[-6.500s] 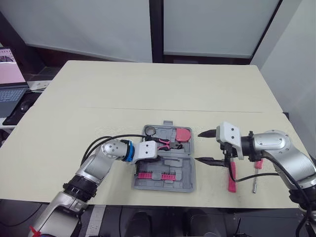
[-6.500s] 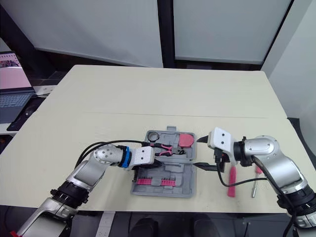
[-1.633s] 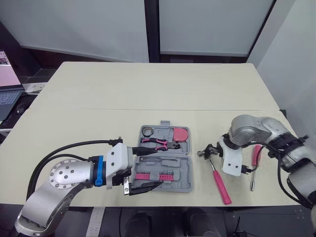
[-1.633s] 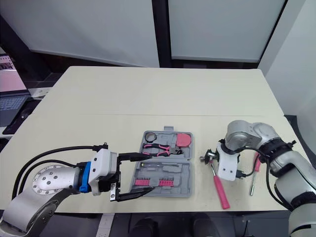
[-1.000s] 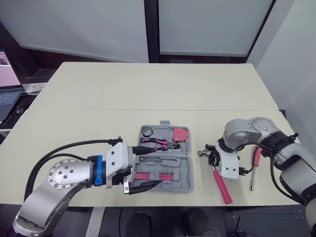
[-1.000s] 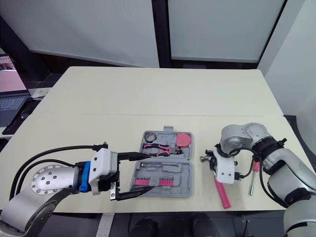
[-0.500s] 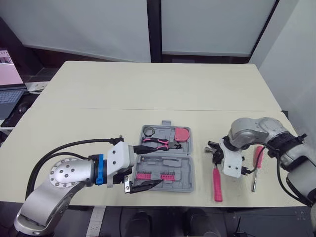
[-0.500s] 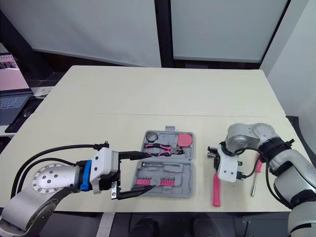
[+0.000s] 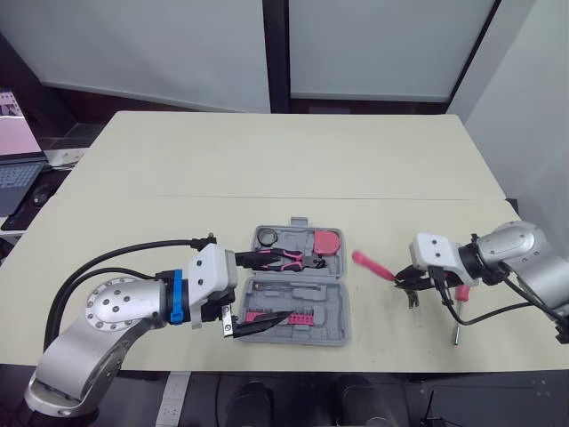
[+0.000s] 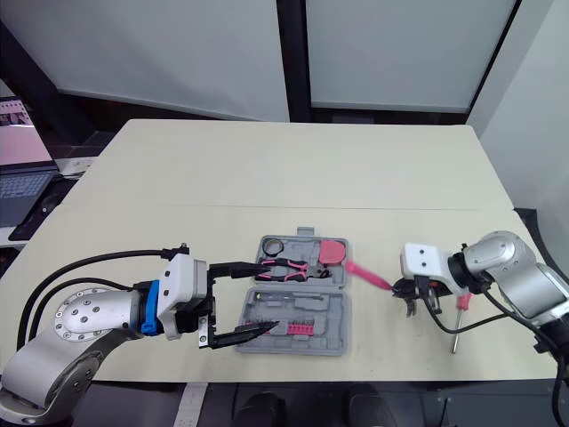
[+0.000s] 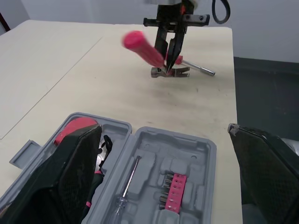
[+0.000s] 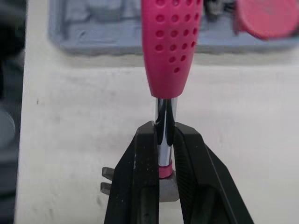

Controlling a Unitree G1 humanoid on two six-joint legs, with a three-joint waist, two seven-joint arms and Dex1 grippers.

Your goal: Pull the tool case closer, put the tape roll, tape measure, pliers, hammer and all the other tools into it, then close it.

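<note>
right end effector (image 9: 411,286) clamped on hammer (image 9: 373,267) shaft just by the head, pink handle angled toward tool case (image 9: 333,331) | left end effector (image 9: 276,286) fingers apart over case's left side | case open on desk (image 9: 267,169); pliers (image 9: 283,258), tape measure (image 9: 327,241), tape roll (image 9: 268,237) inside | screwdriver (image 9: 461,293) on desk by right arm

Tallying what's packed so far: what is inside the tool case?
The tool case holds a tape roll, pliers, a pink tape measure, a row of pink bits and a thin screwdriver. The open left gripper hides part of its left side.
</note>
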